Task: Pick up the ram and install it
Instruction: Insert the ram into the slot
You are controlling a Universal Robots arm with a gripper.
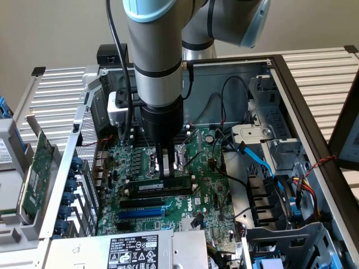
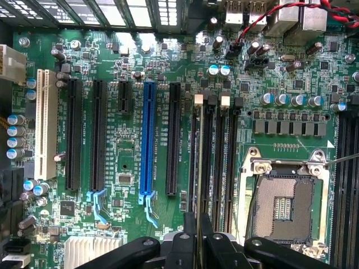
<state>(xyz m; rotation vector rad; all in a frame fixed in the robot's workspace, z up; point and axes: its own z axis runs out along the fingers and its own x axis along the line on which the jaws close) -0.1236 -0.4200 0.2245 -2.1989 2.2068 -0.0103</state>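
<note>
the arm reaches straight down into the open computer case (image 1: pixel 291 95), and the gripper (image 1: pixel 163 175) is clenched on the ram (image 1: pixel 150 185) — a thin dark stick with a pale label strip, pinched near its middle between the two fingers. in the exterior view the ram lies level and lengthwise across the green motherboard (image 1: pixel 210 193), low over the board, just behind the long black slot (image 1: pixel 157 200) and the blue slot (image 1: pixel 143 213) that run parallel to it. from the wrist view the gripper (image 2: pixel 197 238) has the ram (image 2: pixel 197 168) edge-on, a narrow pale line running away from the fingers and lined up along the bank of black memory slots (image 2: pixel 216 157). whether its lower edge is already pressed into a slot or only sits on top of it cannot be told. beside the memory slots lies the open cpu socket (image 2: pixel 286 204) with its metal frame; on their other side are a black slot, the blue slot (image 2: pixel 148 140), more black slots and a white slot (image 2: pixel 46 123). at the exterior view's left, outside the case wall, a green expansion card (image 1: pixel 36 168) stands tilted in a grey holder — well apart from the gripper. blue cables (image 1: pixel 263 162) curl at the exterior view's right.
</note>
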